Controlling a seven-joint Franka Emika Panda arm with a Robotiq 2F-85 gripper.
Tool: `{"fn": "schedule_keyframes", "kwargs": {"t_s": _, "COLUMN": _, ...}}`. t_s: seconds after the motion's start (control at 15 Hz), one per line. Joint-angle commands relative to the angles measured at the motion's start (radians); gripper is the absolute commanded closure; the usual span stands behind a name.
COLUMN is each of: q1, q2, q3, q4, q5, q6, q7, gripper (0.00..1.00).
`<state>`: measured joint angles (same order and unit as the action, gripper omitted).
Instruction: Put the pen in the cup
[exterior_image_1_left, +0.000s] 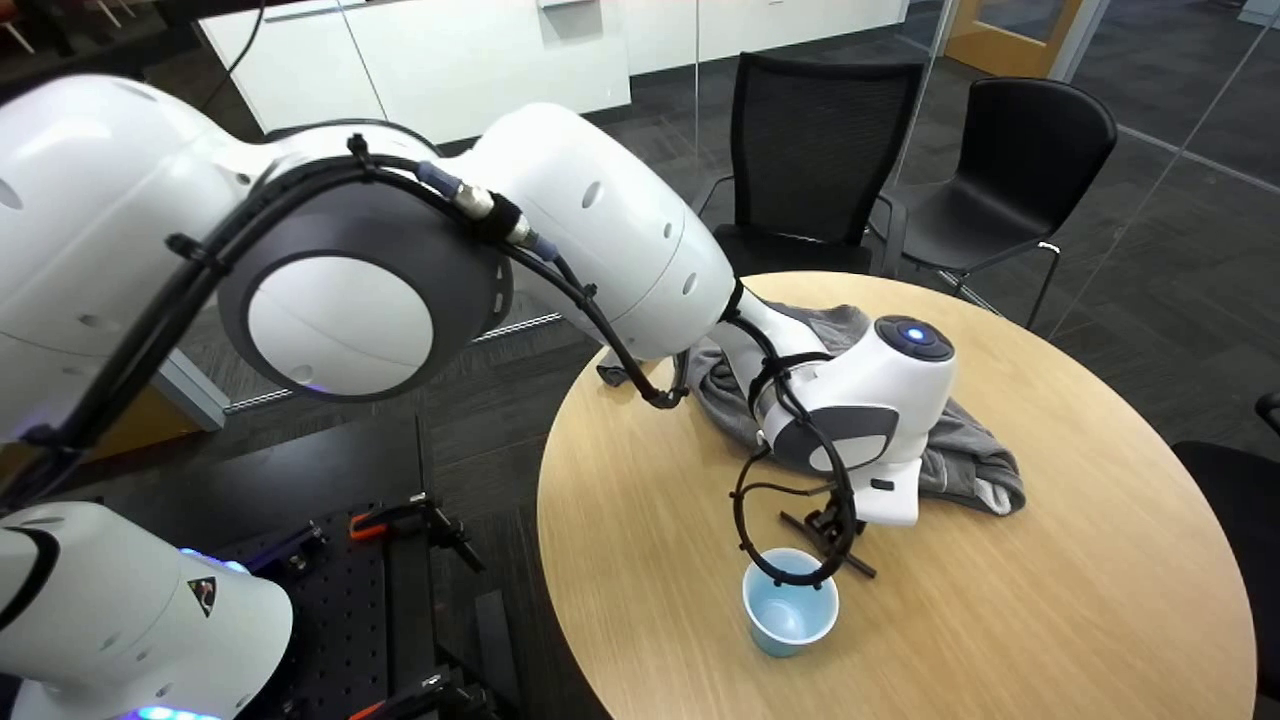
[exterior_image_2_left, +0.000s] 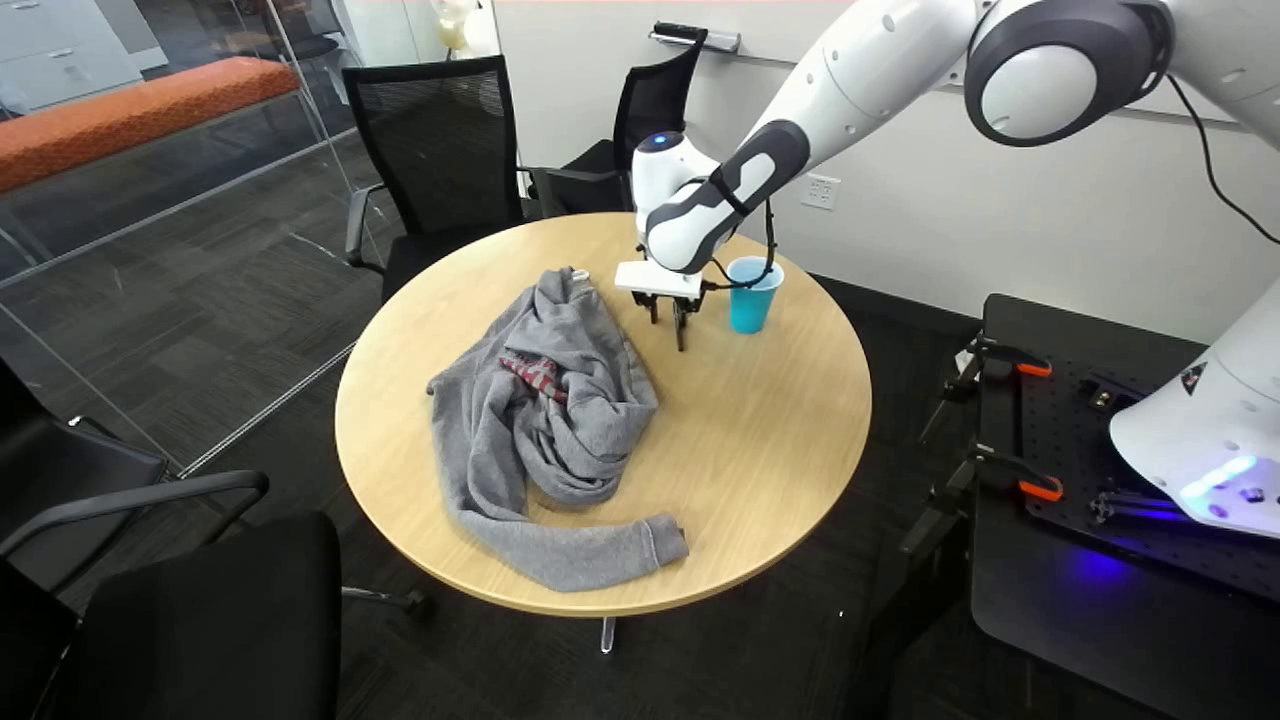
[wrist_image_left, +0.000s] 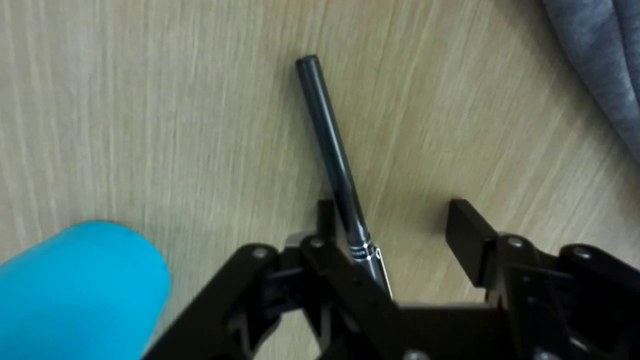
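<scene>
In an exterior view, we see a grey sweatshirt (exterior_image_2_left: 590, 430) heaped left on the table (exterior_image_2_left: 760, 440), blue cup (exterior_image_2_left: 750, 310) upright far right; in both exterior views a cable loop (exterior_image_1_left: 849, 522) crosses the cup. Pen (wrist_image_left: 332, 150): slim, black, silver clip, lying on the table inside the wide-spread gripper (wrist_image_left: 392, 220), nearer its cup side. Near table edge well apart, pale wood between.

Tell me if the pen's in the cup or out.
Out: in the wrist view, the black pen lies on the table beside the blue cup.
</scene>
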<state>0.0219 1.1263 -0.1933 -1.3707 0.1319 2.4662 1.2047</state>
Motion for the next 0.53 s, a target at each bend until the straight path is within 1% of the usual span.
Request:
{"fn": "schedule_keyframes", "kwargs": {"t_s": 0.0, "q1": -0.010, "q2": 0.018, "q3": 0.009, "q4": 0.030, "q5": 0.016, "q6": 0.009, "q7": 0.017, "gripper": 0.71}}
{"fn": "schedule_keyframes", "kwargs": {"t_s": 0.2, "q1": -0.010, "q2": 0.014, "q3": 0.008, "q4": 0.027, "q5": 0.016, "q6": 0.011, "q7": 0.018, "gripper": 0.95}}
{"fn": "schedule_keyframes", "kwargs": {"t_s": 0.27, "q1": -0.010, "q2": 0.014, "q3": 0.008, "q4": 0.027, "q5": 0.017, "q6": 0.011, "q7": 0.018, "gripper": 0.99}}
{"fn": "schedule_keyframes", "kwargs": {"t_s": 0.33, "q1": -0.009, "q2": 0.012, "q3": 0.008, "q4": 0.025, "q5": 0.016, "q6": 0.011, "q7": 0.019, "gripper": 1.00}}
{"fn": "schedule_keyframes", "kwargs": {"t_s": 0.47, "q1": 0.001, "q2": -0.004, "q3": 0.002, "q4": 0.006, "q5": 0.011, "q6": 0.007, "q7": 0.023, "gripper": 0.97}}
